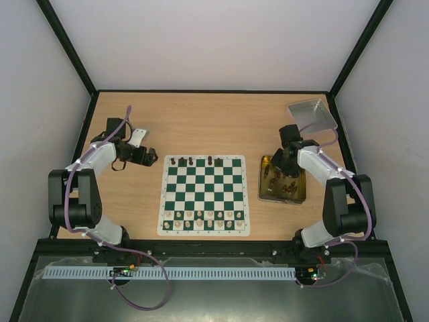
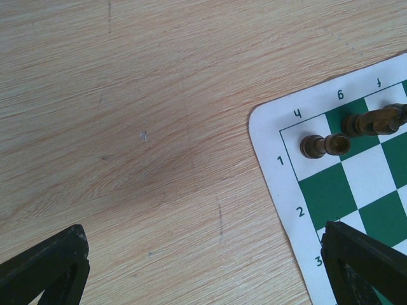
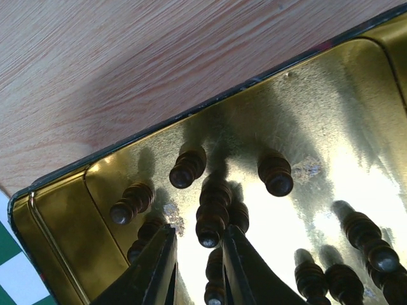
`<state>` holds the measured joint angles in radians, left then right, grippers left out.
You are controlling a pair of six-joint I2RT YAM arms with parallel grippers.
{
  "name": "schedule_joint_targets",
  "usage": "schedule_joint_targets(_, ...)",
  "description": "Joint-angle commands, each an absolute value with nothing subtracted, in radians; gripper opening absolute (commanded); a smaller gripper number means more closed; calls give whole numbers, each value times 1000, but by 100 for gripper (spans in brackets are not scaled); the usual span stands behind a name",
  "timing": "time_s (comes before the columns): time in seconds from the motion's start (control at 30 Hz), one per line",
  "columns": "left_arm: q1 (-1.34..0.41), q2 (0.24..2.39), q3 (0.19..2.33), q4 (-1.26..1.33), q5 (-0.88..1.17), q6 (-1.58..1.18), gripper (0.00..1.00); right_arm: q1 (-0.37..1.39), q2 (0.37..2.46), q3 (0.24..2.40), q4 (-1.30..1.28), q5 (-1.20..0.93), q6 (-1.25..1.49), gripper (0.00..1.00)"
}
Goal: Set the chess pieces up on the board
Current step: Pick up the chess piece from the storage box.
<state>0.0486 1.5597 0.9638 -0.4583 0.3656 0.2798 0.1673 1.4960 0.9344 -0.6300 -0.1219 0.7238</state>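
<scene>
The green-and-white board (image 1: 163, 201) lies mid-table, with several dark chess pieces (image 1: 191, 161) on its far row. More dark pieces stand in a gold tin (image 1: 263, 181) to its right. My right gripper (image 1: 278, 168) reaches down into the tin. In the right wrist view its jaws (image 3: 198, 234) straddle one tall dark piece (image 3: 213, 206); a gap shows between the piece and the left finger. My left gripper (image 1: 149, 158) hovers wide open over bare wood beside the board's far left corner (image 2: 273, 146), holding nothing (image 2: 203, 232). A dark piece (image 2: 324, 145) stands on that corner square.
Pale cream pieces (image 1: 204, 218) fill the board's two near rows. A grey tray (image 1: 310, 114) sits at the back right corner. Other dark pieces (image 3: 275, 173) crowd around the straddled one in the tin (image 3: 331, 114). Black frame rails edge the table.
</scene>
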Motion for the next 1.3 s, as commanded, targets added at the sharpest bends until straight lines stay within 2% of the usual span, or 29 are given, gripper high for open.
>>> schedule_joint_targets(0.0, 44, 1568, 977, -463, 365, 278, 99, 158, 1515, 923, -610, -132, 734, 19)
schedule_joint_targets(0.47, 44, 1575, 978, -459, 360, 276, 99, 141, 1523, 900, -599, -135, 731, 17)
schedule_joint_targets(1.27, 40, 1571, 980, -463, 363, 275, 99, 141, 1534, 925, -613, -123, 721, 8)
